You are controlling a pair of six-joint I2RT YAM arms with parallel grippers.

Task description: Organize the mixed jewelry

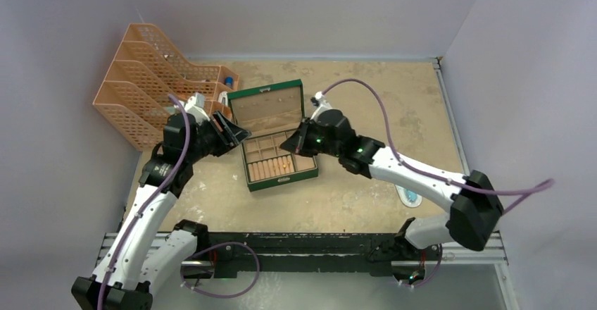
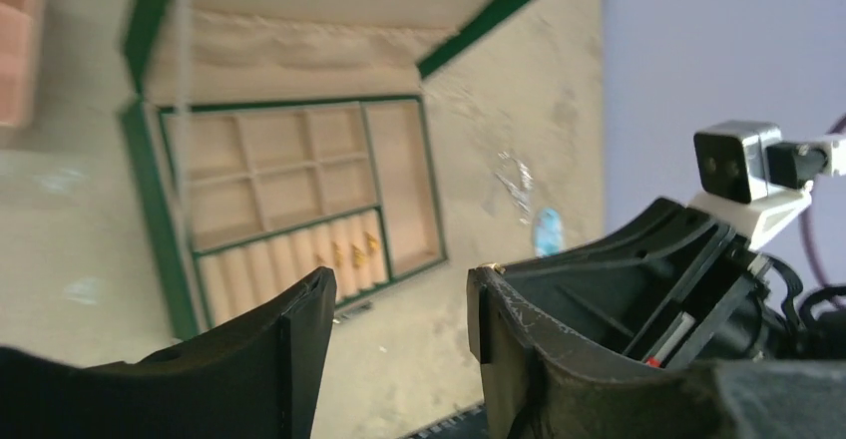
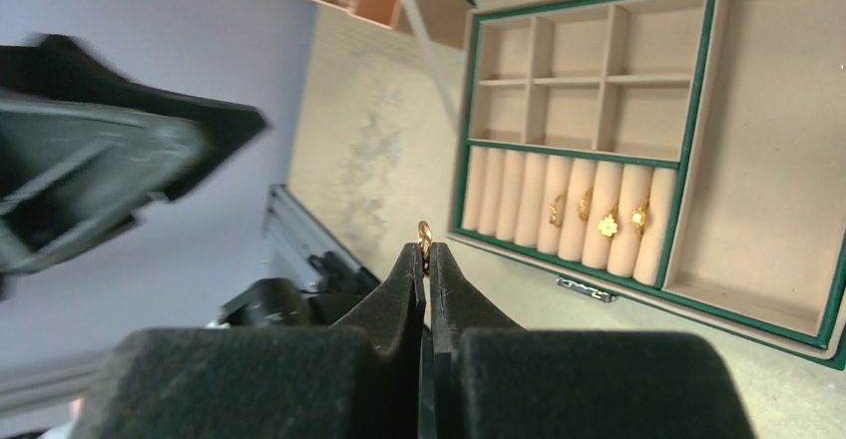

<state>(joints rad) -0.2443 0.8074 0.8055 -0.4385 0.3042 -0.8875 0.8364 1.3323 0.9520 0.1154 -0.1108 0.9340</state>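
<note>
My right gripper (image 3: 426,249) is shut on a thin gold ring (image 3: 425,233), which sticks up edge-on from its fingertips above the open green box (image 3: 464,175). Several more gold rings (image 3: 599,219) sit in the box's ring rolls, also visible from the left wrist as gold rings (image 2: 354,252). My left gripper (image 2: 402,284) is open with nothing between its fingers, hovering by the box's left side (image 1: 236,132), facing the right gripper (image 1: 290,143). A silvery glittery tangle (image 2: 516,182) lies on the table to the right of the box.
An orange mesh file organizer (image 1: 148,84) stands at the back left, close behind the left arm. A light-blue oval packet (image 1: 410,197) lies on the table at the right, under the right arm. The box's lid (image 1: 267,106) stands raised at the back.
</note>
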